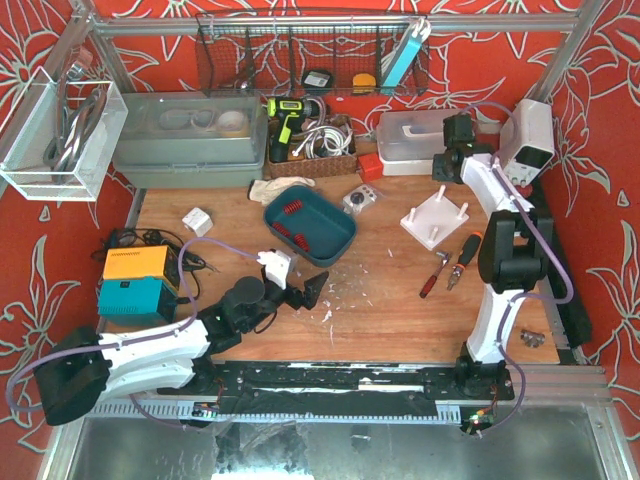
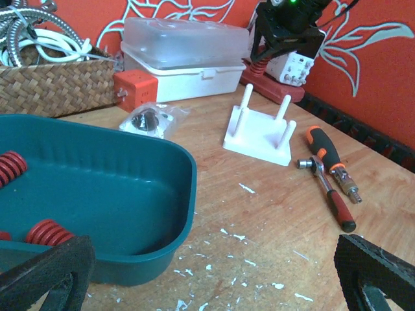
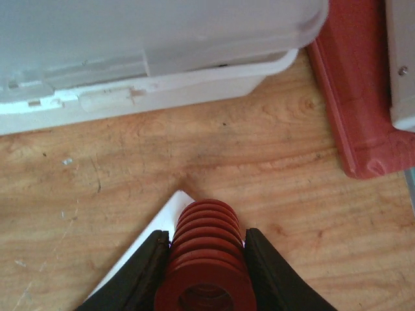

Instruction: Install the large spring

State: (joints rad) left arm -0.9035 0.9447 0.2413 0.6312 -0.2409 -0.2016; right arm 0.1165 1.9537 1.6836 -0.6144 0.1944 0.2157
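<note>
My right gripper [image 1: 447, 172] is shut on a large red spring [image 3: 207, 249], held end-on between its black fingers [image 3: 146, 265]. It hangs above the far corner of the white peg base [image 1: 436, 218], whose corner shows just under the spring in the right wrist view [image 3: 165, 223]. The base has four upright pegs [image 2: 256, 133]. More red springs [image 2: 44, 232] lie in the teal tray [image 2: 185, 194]. My left gripper [image 1: 300, 290] is open and empty, low over the table just in front of the tray.
A red-handled ratchet [image 2: 327, 181] and a screwdriver [image 1: 466, 258] lie in front of the peg base. A white lidded box [image 3: 149, 58] and a red block [image 3: 363, 97] stand behind it. A bagged part [image 2: 150, 120], an orange cube [image 2: 135, 89] and a wicker basket [image 2: 52, 84] sit behind the tray.
</note>
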